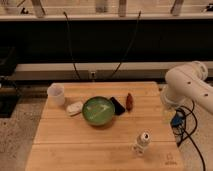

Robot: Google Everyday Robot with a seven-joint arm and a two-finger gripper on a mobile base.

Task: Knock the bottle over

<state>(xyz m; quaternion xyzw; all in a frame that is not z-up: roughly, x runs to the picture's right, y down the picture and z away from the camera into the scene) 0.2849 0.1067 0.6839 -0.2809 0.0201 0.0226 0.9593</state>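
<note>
Bottle (142, 143) upright, long axis vertical, front-right of green bowl (98, 110), well apart from it. Gripper (175, 118) further right of bowl, past table (60, 145) edge; open or closed: cannot tell. Bottle lies left and nearer camera from gripper, so a sideways push looks needed.

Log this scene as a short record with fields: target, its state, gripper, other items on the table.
target: bottle, front right part of the table
state: standing, apart from the other items, not yet knocked over
gripper: open or closed cannot be told, at the end of the white arm, off the table's right edge, clear of the bottle
surface: wooden table
other items: white cup back left; green bowl centre; dark red object right of the bowl
</note>
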